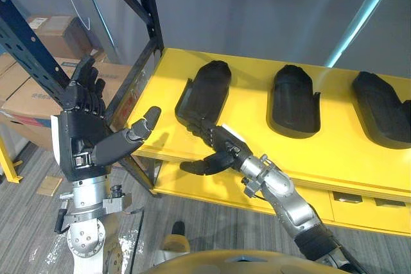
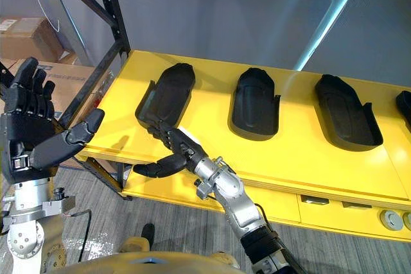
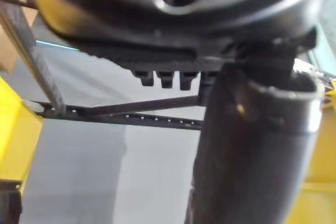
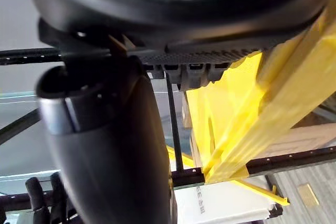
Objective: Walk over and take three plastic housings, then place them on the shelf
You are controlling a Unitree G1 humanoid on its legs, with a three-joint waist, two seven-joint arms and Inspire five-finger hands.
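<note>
Three black plastic housings lie in a row on the yellow shelf top [image 1: 250, 136]: the left housing [image 1: 205, 91], the middle housing [image 1: 294, 101] and the right housing [image 1: 382, 110]. The tip of another housing [image 2: 405, 104] shows at the far right. My right hand [image 1: 218, 149] is at the shelf's front edge. Its straight fingers rest against the near end of the left housing, and its thumb [image 1: 196, 167] sticks out below the edge. Nothing is held. My left hand [image 1: 87, 126] is raised off the shelf's left corner, open with fingers spread upward.
A dark blue rack upright [image 1: 146, 11] with a diagonal brace stands at the shelf's left end. Cardboard boxes [image 1: 32, 94] are stacked behind it at the left. Drawers [image 1: 369, 203] sit under the yellow top. A teal pole [image 1: 363, 14] leans at the back right.
</note>
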